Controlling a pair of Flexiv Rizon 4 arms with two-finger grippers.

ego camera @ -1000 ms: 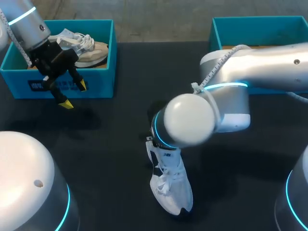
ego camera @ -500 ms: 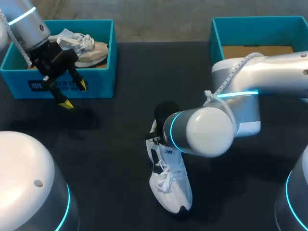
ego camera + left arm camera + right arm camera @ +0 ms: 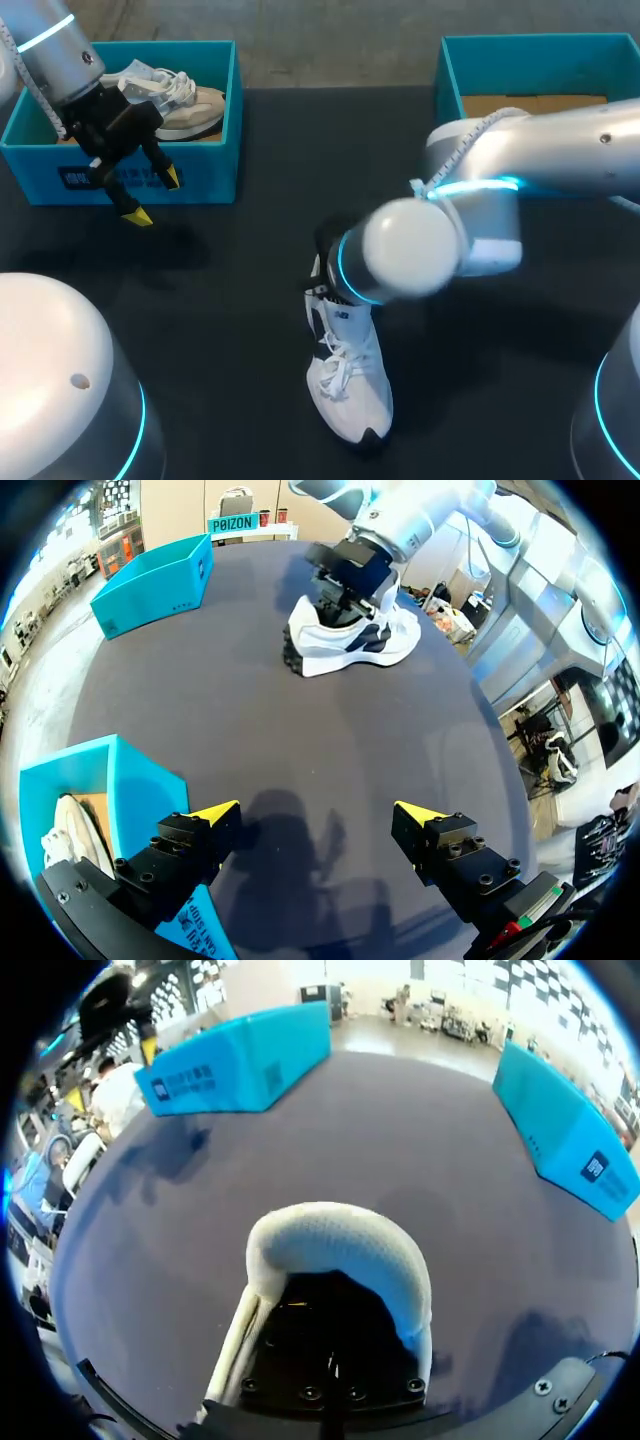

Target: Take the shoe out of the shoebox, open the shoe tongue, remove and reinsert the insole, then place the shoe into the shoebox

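The right arm has swung back left, shifting the white lace-up trainer with dark side panels [image 3: 350, 385] slightly left on the black table [image 3: 230, 300], mid-table. Right gripper [image 3: 343, 598] at its opening; grip cannot be told. Left gripper [image 3: 153, 197]: fingers spread, empty. Insole step judged in hand.

Matt black table [image 3: 250, 300], white cloth shoe [image 3: 350, 392]

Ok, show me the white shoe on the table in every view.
Head view: white shoe, lower middle.
Left wrist view: far ahead of the left gripper, across the tabletop.
Right wrist view: its heel collar, close up.
Shared landmark: the teal shoebox beside the left gripper.
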